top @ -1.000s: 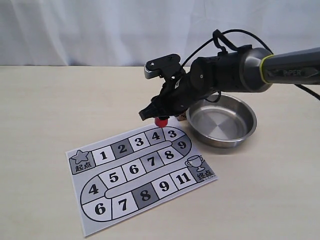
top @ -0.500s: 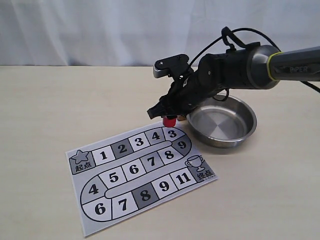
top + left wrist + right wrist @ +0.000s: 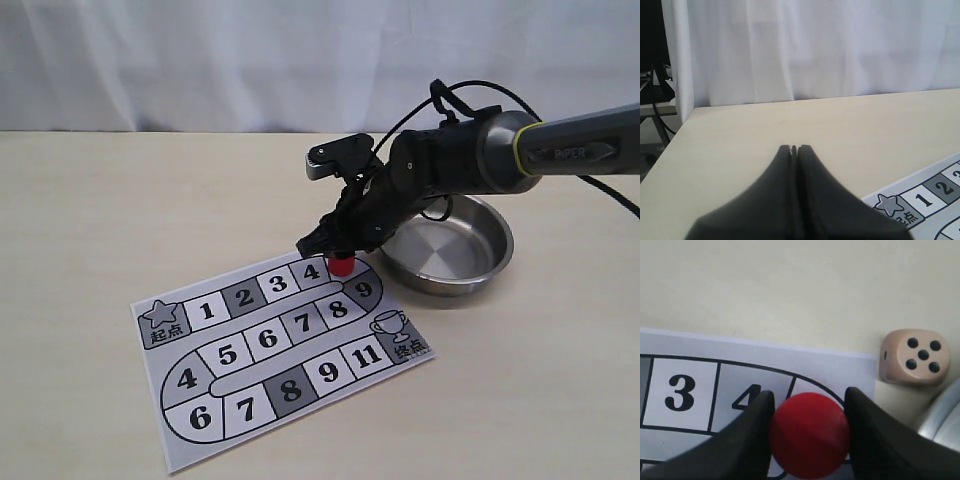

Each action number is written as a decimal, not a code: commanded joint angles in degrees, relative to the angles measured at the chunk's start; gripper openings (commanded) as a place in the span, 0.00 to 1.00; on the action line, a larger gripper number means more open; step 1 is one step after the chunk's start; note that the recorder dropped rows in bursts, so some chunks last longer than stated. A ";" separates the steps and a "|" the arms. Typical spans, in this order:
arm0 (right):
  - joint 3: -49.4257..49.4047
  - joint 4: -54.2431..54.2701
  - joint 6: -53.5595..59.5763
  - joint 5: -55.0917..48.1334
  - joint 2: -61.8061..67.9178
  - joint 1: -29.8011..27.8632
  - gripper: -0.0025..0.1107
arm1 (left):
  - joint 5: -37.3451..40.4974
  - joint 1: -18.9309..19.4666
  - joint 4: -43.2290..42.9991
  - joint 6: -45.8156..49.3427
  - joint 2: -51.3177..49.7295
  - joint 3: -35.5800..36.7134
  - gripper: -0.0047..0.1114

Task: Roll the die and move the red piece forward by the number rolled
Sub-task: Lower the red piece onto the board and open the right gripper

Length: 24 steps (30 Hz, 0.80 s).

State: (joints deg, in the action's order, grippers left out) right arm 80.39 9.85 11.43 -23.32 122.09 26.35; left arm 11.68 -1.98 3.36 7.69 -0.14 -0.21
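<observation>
Red piece [image 3: 341, 265] first, from the exterior view: I see it at the far bend of the numbered board [image 3: 270, 350], on the square just beyond the 4, with the right claw [image 3: 336, 252] down over it and gripping it from both sides. Whether its base rests on the paper or hangs just above it I cannot tell from here. The steel bowl [image 3: 498, 243] stands on the bench [image 3: 100, 200] just beside the board's far corner, with the right arm reaching across its far rim. The left arm does not show in this view. On the left wrist view, the left claw [image 3: 795, 150] is closed, its two dark fingers pressed together with nothing between them. It hangs over bare bench [image 3: 765, 120], and the board's star corner [image 3: 920, 202] shows with squares 1 and 2. A white curtain [image 3: 815, 50] hangs behind the bench. On the right wrist view, the right claw [image 3: 810, 394] has a finger tight against each side of the red piece [image 3: 810, 434], which covers the square next to the 4 on the board [image 3: 690, 390]. The die [image 3: 915, 357] lies on the bench just off the board's edge, five pips facing the camera, close beside the rim of the bowl [image 3: 942, 415].
</observation>
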 commanded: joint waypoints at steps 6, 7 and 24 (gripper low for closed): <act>-0.14 -0.41 0.19 -0.70 0.02 -0.30 0.12 | -0.41 -0.18 0.23 -0.28 0.14 0.21 0.04; -0.14 -0.41 0.19 -0.70 0.02 -0.30 0.15 | -0.41 -0.18 0.23 -0.28 0.14 0.21 0.04; 0.33 -0.41 -0.73 0.57 -0.08 -0.30 0.62 | -0.41 -0.18 0.12 -0.28 0.14 0.21 0.04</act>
State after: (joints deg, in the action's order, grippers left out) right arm 80.39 9.85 10.95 -23.31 122.09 26.35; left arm 11.68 -1.98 3.36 7.69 -0.14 -0.21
